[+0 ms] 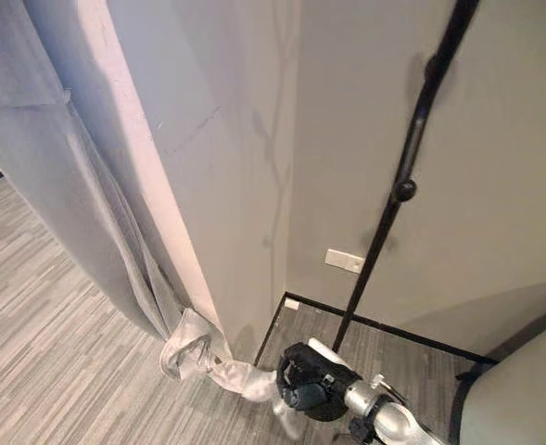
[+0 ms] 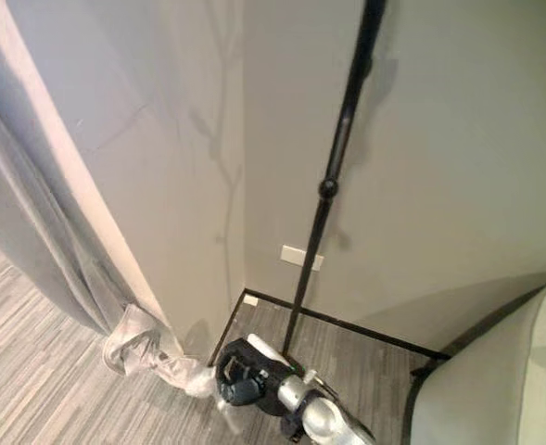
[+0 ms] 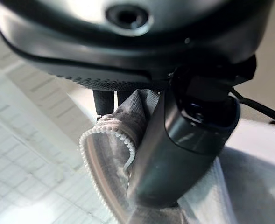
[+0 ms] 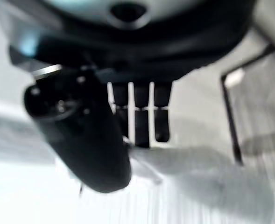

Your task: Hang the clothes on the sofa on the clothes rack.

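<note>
Below, grey striped floor (image 1: 59, 324); beige corner wall (image 1: 495, 185).

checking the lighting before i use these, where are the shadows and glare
Left eye view: the thin black clothes rack pole throws a soft shadow just right of itself on the beige wall. Left wrist view: glare washes out the background beside the grey zippered cloth, pinched by the shaded left hand. Right wrist view: a bright patch lies beneath the right hand.

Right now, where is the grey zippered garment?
In the left wrist view, the grey zippered garment is pinched between the left hand's thumb and fingers, its zipper edge curling out beside the thumb.
</note>
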